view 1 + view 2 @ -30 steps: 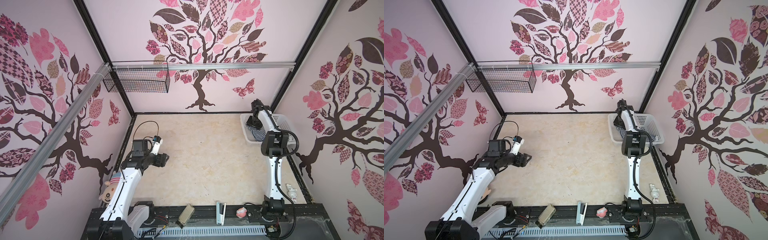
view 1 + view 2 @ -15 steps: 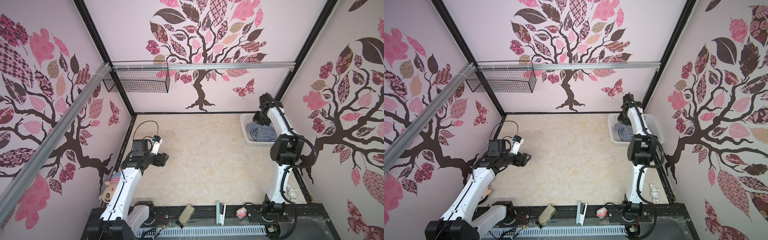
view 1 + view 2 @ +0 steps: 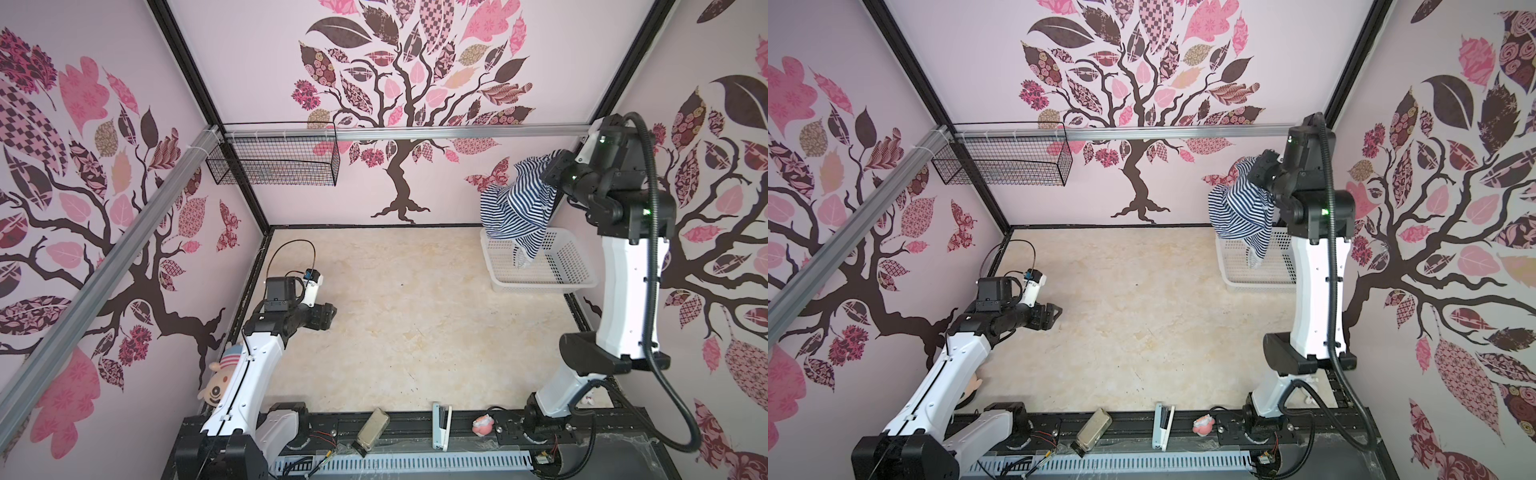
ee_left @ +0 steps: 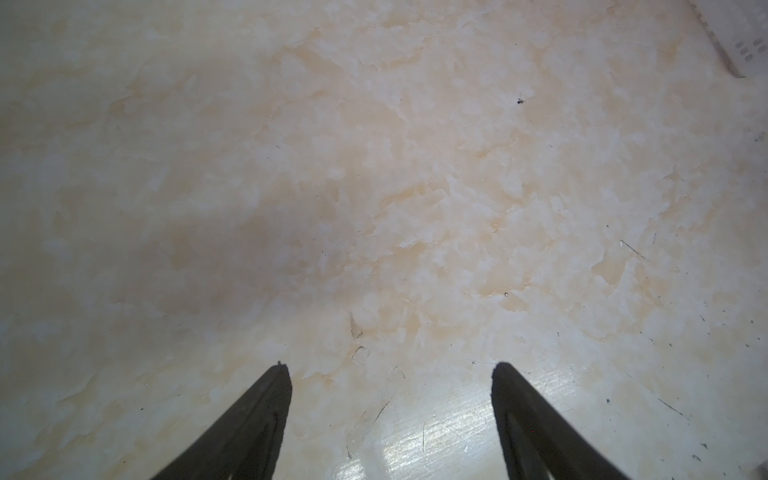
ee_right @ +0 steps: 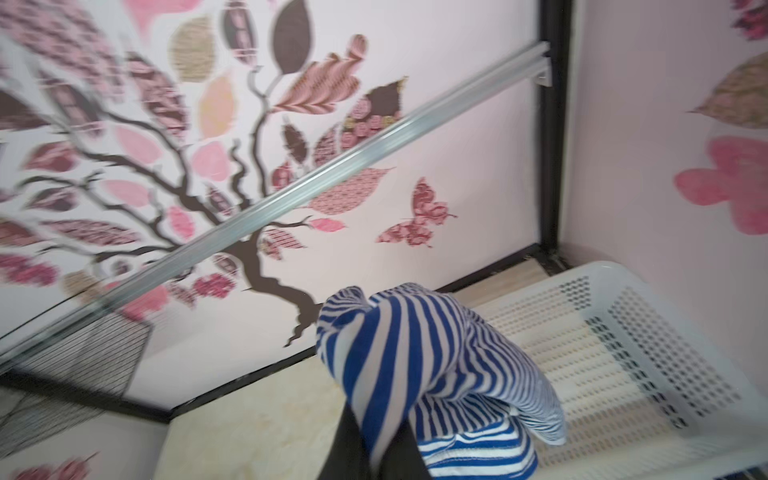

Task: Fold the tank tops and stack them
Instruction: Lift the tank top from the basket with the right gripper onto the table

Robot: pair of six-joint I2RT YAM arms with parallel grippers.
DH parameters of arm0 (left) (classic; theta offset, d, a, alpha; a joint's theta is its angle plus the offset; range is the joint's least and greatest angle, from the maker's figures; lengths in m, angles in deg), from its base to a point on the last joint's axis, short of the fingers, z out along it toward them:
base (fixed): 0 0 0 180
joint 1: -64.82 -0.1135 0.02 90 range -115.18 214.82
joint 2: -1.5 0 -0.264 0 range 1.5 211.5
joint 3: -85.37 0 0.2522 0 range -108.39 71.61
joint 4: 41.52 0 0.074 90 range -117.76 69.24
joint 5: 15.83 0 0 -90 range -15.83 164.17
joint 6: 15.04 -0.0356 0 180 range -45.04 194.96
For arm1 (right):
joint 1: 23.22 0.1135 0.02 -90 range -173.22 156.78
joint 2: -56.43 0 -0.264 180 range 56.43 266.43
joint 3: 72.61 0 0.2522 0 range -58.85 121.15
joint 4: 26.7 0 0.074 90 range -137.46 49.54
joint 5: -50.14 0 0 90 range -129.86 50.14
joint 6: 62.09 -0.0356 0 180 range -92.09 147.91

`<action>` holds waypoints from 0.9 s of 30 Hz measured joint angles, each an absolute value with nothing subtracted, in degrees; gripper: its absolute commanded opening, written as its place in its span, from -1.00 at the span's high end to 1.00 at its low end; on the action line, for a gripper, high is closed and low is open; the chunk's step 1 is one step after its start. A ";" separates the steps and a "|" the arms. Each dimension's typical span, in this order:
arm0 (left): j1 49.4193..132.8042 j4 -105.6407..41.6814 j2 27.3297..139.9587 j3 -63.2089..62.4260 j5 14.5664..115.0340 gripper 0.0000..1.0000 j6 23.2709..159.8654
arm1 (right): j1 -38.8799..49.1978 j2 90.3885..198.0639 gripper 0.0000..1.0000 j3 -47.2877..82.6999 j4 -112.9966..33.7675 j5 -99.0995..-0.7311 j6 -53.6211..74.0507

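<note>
A tank top (image 3: 517,208) (image 3: 1241,212) in navy-and-white stripes hangs bunched in the air above the white basket (image 3: 557,266) (image 3: 1258,274) at the back right. My right gripper (image 3: 548,174) (image 3: 1257,174) is shut on its upper edge, high over the table. In the right wrist view the striped cloth (image 5: 436,365) drapes over the dark fingers (image 5: 353,449), with the basket (image 5: 644,332) below. At the left of the table my left gripper (image 3: 330,316) (image 3: 1054,316) (image 4: 392,368) stands open over bare marble, holding nothing.
A black wire basket (image 3: 272,160) hangs from the metal rail at the back left. A plush doll (image 3: 220,382) sits by the left arm's base. A flat brown case (image 3: 372,426), a stapler (image 3: 441,419) and a small pink toy (image 3: 483,424) lie along the front rail.
My right gripper has shut on the tank top in the basket and lifted it high above the rim. The left arm has stayed where it was.
</note>
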State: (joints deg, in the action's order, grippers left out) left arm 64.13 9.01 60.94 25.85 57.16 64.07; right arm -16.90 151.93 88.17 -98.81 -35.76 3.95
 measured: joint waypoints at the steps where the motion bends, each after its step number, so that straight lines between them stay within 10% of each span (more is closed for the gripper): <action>1: 63.89 8.91 60.94 25.72 57.16 -0.62 64.22 | -15.45 149.11 1.00 85.77 -96.52 -38.72 3.97; 11: 57.97 8.21 61.90 24.98 55.43 -0.62 65.22 | -6.45 138.55 1.00 72.79 -79.08 -58.43 0.45; 19: 57.07 8.32 61.92 24.93 53.79 -0.63 65.55 | 14.80 145.96 1.00 62.14 -76.02 -54.71 2.44; 27: 57.05 8.25 61.86 24.91 55.12 -0.64 65.57 | 15.80 154.16 1.00 59.69 -73.48 -54.52 0.43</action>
